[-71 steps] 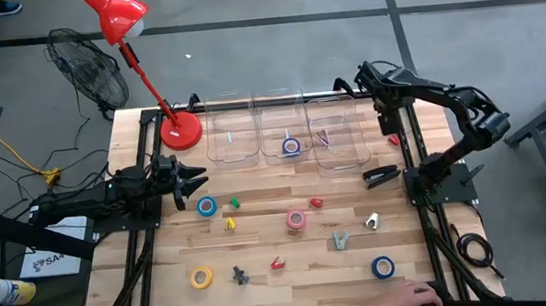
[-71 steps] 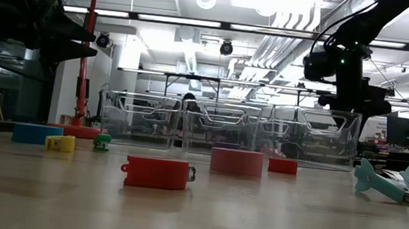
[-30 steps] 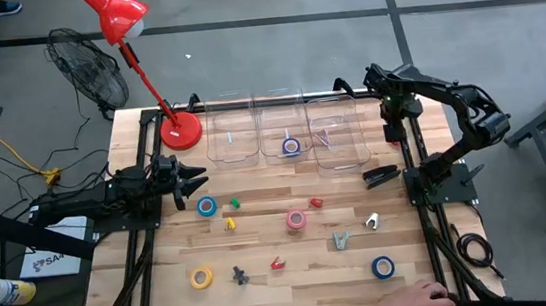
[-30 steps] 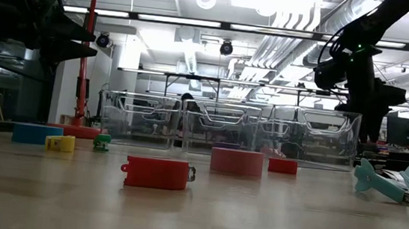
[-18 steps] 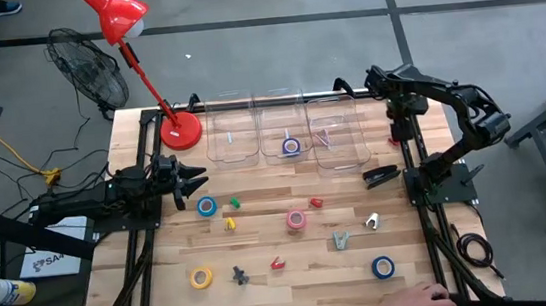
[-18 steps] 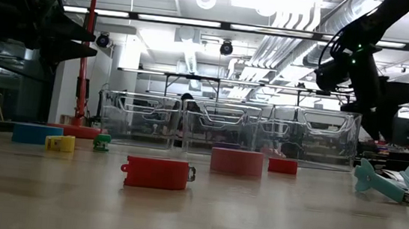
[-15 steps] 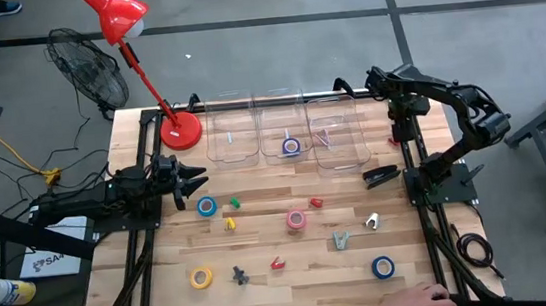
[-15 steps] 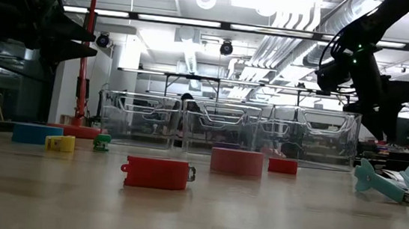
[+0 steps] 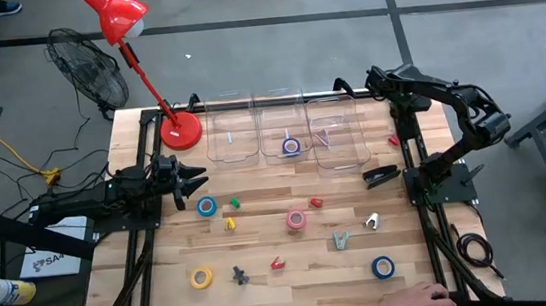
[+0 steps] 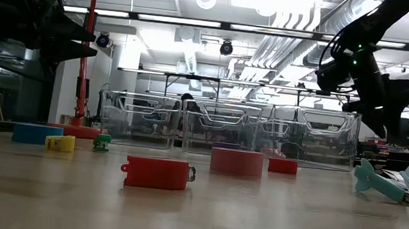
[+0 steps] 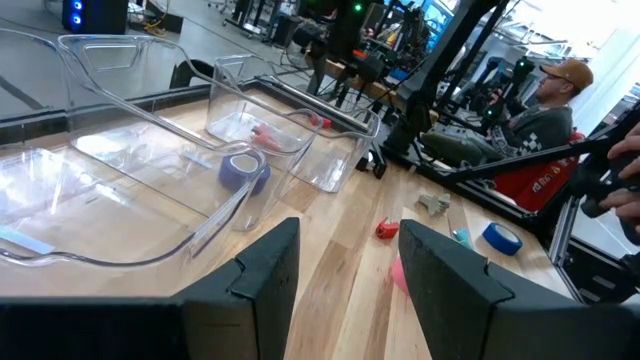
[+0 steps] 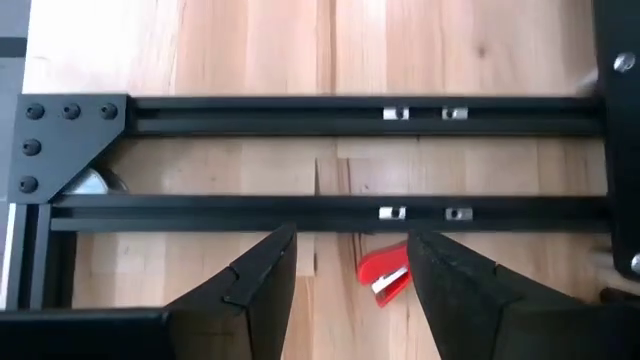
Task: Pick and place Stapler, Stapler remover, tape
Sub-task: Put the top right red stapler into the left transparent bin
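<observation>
In the high view the right gripper (image 9: 396,111) hangs at the upper right of the frame over the counter's (image 9: 262,244) black rail, its fingers apart with nothing between them; its wrist view looks down past the two rails onto a small red staple remover (image 12: 384,274) lying just below the lower rail in that view, partly hidden by the right finger. The left gripper (image 9: 195,179) waits at the left edge of the wooden counter, fingers apart and empty. Three clear plastic bins (image 9: 284,132) line the upper middle; the middle one holds a purple tape roll (image 9: 292,147). A black stapler (image 9: 381,175) lies just below the right bin, near the rail. Scattered lower are a blue tape roll (image 9: 206,207) beside the left gripper, a pink tape roll (image 9: 297,220) at centre, a yellow tape roll (image 9: 201,276) at lower left and another blue tape roll (image 9: 381,267) at lower right. A red desk lamp's round base (image 9: 180,130) stands at the upper left corner. A person's hand (image 9: 413,304) rests at the bottom edge.
</observation>
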`<state>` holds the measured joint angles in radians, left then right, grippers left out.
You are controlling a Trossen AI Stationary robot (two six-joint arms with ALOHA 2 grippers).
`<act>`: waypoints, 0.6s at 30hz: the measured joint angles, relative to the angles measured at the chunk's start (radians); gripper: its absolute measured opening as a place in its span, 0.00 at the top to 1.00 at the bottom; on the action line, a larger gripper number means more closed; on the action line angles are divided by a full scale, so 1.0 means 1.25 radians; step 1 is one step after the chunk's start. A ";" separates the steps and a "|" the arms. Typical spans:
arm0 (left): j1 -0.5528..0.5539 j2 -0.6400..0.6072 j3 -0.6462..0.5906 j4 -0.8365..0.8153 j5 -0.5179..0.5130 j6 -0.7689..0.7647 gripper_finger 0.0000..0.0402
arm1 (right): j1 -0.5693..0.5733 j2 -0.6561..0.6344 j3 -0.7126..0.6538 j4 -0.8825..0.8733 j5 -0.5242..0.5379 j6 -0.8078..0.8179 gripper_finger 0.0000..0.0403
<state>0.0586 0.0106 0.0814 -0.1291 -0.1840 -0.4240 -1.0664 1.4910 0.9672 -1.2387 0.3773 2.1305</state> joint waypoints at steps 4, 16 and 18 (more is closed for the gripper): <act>0.000 0.000 0.000 0.000 0.000 0.000 0.58 | 0.000 0.001 0.000 0.003 -0.077 0.041 0.55; 0.000 0.000 0.000 0.000 0.000 0.000 0.58 | 0.000 0.002 -0.093 0.134 -0.195 0.074 0.54; 0.000 0.000 0.000 0.000 0.000 0.000 0.58 | 0.000 0.002 -0.101 0.155 -0.214 0.074 0.54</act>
<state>0.0588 0.0108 0.0814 -0.1291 -0.1837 -0.4240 -1.0660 1.4937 0.8409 -1.0446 0.1098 2.2227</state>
